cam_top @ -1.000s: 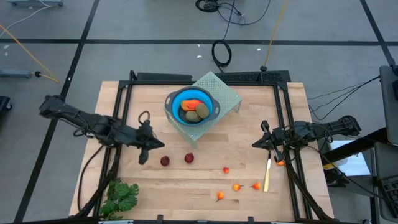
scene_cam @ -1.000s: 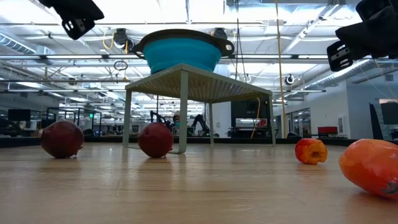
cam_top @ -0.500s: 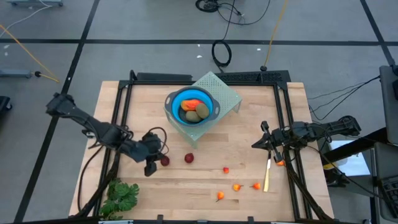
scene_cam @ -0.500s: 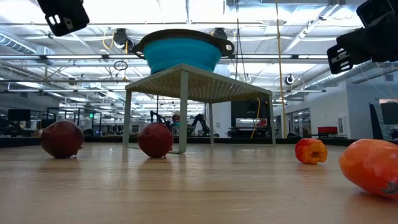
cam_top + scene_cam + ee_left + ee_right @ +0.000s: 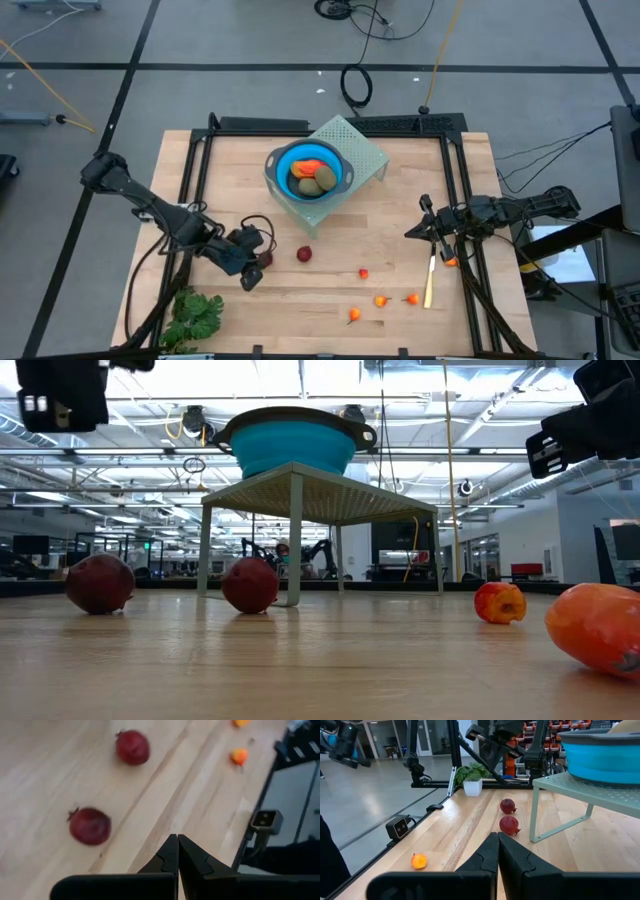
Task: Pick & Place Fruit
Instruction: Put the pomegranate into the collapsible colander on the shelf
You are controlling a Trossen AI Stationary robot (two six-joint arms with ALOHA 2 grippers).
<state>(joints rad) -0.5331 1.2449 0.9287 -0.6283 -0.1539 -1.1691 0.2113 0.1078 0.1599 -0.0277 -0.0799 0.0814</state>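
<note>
Two dark-red balls (image 5: 304, 254) (image 5: 266, 258) lie on the wooden table, and both show in the left wrist view (image 5: 90, 825) (image 5: 133, 747). My left gripper (image 5: 250, 280) is shut and hovers just near-left of the left ball, pointing slantwise down without touching it. A blue bowl (image 5: 307, 170) on a pale green stand (image 5: 360, 150) holds two olive-brown ovals and a red-orange piece. Several tiny orange pieces (image 5: 381, 299) lie near the front right. My right gripper (image 5: 412, 232) waits shut at the table's right side.
A leafy green bunch (image 5: 195, 315) lies at the near left corner. A thin yellow stick (image 5: 429, 280) lies near the right rail. Black frame rails (image 5: 200, 170) run along the table's left, right and far sides. Bare wood lies between the balls and the stand.
My left gripper has moved down and toward the table's near edge, slightly rightward, coming beside the left dark-red ball. Its wrist has rolled and it has tipped further down. It stays shut. The fruit has not moved.
</note>
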